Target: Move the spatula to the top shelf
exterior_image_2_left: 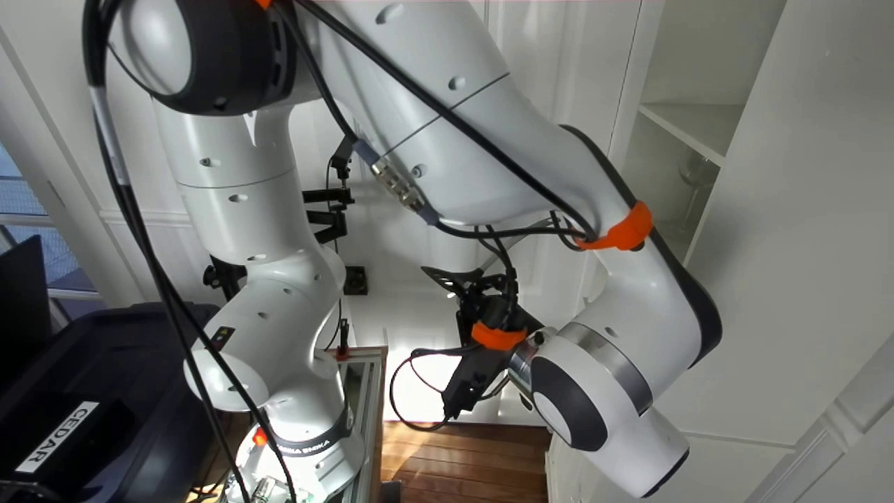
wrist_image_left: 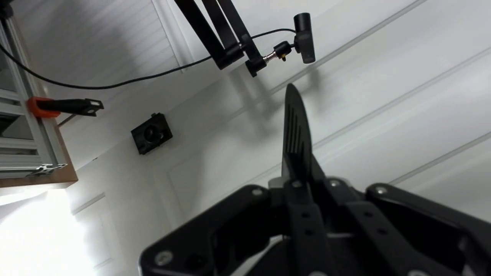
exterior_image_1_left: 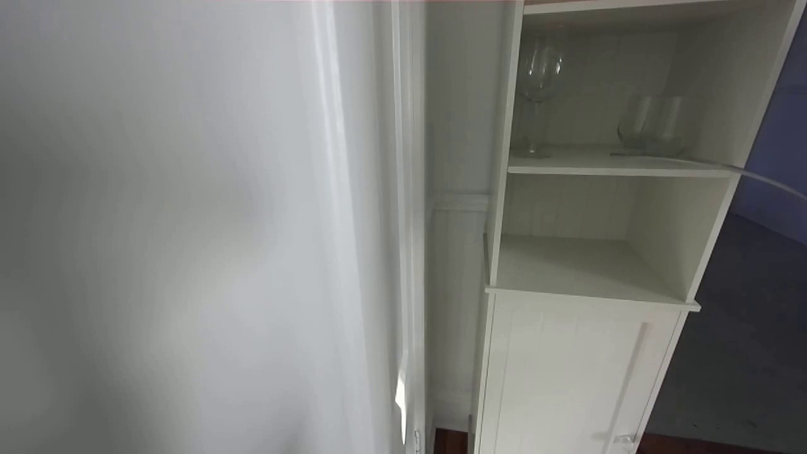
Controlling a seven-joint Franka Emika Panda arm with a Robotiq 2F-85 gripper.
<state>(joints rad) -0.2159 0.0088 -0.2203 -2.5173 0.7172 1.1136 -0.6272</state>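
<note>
The claw [wrist_image_left: 312, 188] has its two jaws pressed upon the spatula [wrist_image_left: 298, 130], pinching it close to the base of the black slotted blade. The spatula is thus held in the air, and in the wrist view its blade points toward the upper edge, before the white panelling [wrist_image_left: 402, 126]. In an exterior view the white arm [exterior_image_2_left: 489, 140] is bent, and the claw is below its forearm. The cabinet [exterior_image_1_left: 567, 372] appears in both exterior views. On one shelf [exterior_image_1_left: 567, 170] of it there stand an upright stemmed glass [exterior_image_1_left: 534, 82] and, farther right, some clear glassware [exterior_image_1_left: 659, 120] (one piece or two, I cannot tell). A thin curved strip [exterior_image_1_left: 766, 180] comes from the right edge across the front of this shelf; what it is, I cannot say. In an exterior view a higher shelf [exterior_image_2_left: 705, 126], partly hidden, is visible above the stemmed glass.
</note>
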